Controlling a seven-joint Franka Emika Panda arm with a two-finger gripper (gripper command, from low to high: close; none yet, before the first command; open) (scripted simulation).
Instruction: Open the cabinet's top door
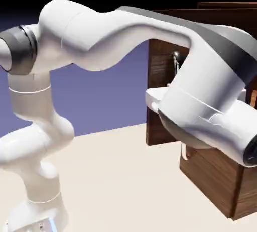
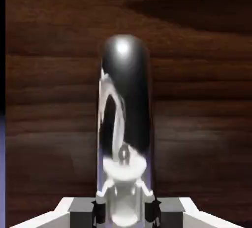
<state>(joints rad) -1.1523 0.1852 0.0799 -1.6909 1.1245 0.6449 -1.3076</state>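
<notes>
The two-finger gripper (image 2: 125, 213) with small grey fingertips (image 2: 170, 212) was closed around the upright, curved, shiny silver bar handle (image 2: 125, 104), one fingertip on each side of it. The hand view showed the handle rising from between them, large and mirror-like, against the dark brown wood-grain top door (image 2: 54, 99).

In the exterior view, the white robot arm (image 1: 201, 85) with dark grey bands arched from the left to the right, its wrist bent down in front of the door and hiding much of it. The door stood partly open, swung out from the tall dark brown wooden cabinet (image 1: 208, 183) at the exterior view's right, its free edge reaching left past the lower part. Below the wrist, a bit of the lower pale curved handle (image 1: 184, 152) showed. The pale tabletop (image 1: 110, 176) spread beneath, and behind lay a blue-violet backdrop (image 1: 110, 95).
</notes>
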